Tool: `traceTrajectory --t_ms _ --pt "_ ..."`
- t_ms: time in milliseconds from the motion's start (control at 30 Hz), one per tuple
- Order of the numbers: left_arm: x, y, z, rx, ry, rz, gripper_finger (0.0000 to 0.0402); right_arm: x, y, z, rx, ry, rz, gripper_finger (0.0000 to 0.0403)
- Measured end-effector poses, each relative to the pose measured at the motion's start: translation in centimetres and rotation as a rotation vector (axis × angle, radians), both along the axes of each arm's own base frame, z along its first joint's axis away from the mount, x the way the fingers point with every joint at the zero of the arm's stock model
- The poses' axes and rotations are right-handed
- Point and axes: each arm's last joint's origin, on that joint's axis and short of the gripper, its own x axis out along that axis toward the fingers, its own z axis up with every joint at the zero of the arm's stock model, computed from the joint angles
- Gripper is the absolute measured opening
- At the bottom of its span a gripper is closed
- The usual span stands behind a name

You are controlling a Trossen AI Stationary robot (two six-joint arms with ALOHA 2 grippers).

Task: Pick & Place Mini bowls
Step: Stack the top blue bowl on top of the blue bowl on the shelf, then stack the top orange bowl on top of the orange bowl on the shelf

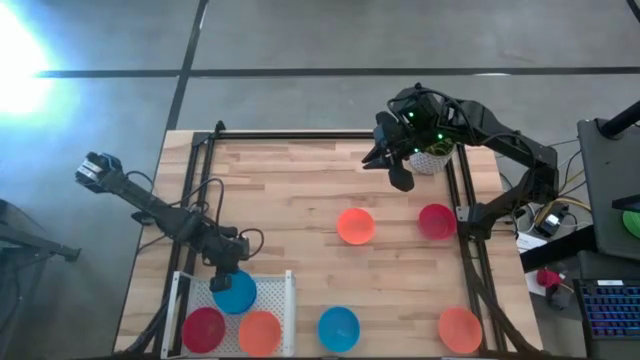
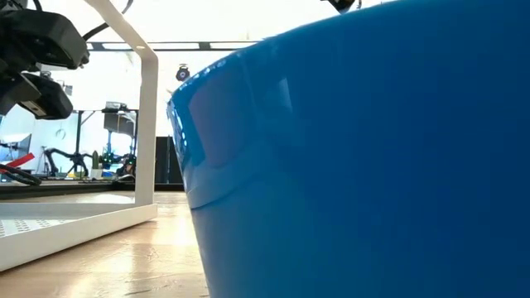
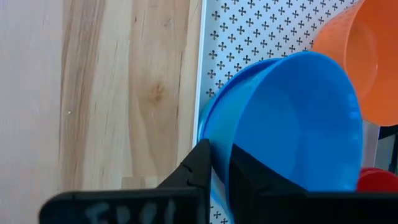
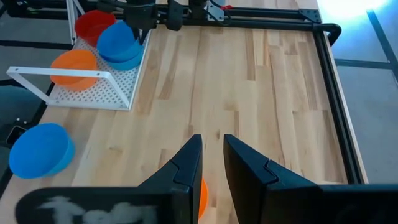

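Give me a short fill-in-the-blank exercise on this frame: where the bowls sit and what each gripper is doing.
1. The left gripper grips the rim of a ____ bowl.
2. That bowl is over the white perforated ____.
3. Also in it are an orange bowl and a ____ one.
4. The right gripper holds ____.

Missing words: blue; tray; red; nothing
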Motion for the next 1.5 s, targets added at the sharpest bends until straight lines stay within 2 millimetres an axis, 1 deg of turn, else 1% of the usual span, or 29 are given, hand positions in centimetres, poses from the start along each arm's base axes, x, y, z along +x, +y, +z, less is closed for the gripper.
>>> traceTrajectory --t_ms 300,467,633,867,967,1100,1200,1267,1367,1500 --pt "0.0 0.0 0.0 -0.008 0.007 0.021 0.0070 0.0 0.0 0.0 -0.002 0.000 0.002 0.0061" --pt "0.0 -0.1 0.2 -0.028 0.015 -0.009 0.0075 0.0 0.0 0.0 0.000 0.000 0.000 0.0061" --pt "0.3 -0.5 1.5 -0.094 -0.002 -0.045 0.0076 0.0 0.0 0.0 0.000 0.000 0.000 0.0059" --pt "0.9 -0.8 3.5 -0.114 -0.071 -0.079 0.0076 0.0 0.0 0.0 0.000 -0.001 0.000 0.0059" --pt "1.1 -0.9 3.9 -0.118 -0.085 -0.079 0.0076 0.0 0.0 0.0 0.000 0.000 0.000 0.0059" --pt "1.1 -0.8 3.9 -0.101 -0.097 -0.084 0.0075 0.0 0.0 0.0 0.000 0.000 0.000 0.0059" --pt "1.1 -0.8 4.0 -0.065 -0.128 -0.143 0.0072 0.0 0.0 0.0 0.000 -0.001 0.000 0.0059" --pt "1.2 -0.7 4.4 -0.003 -0.165 -0.162 0.0069 0.0 0.0 0.0 0.000 -0.001 0.000 0.0061" --pt "1.2 -0.2 5.6 0.146 -0.219 -0.138 0.0065 0.1 0.0 -0.1 0.004 0.002 -0.004 0.0062" --pt "1.2 0.5 8.2 0.321 -0.284 -0.050 0.0054 0.2 -0.1 -0.6 0.031 0.026 -0.026 0.0056"
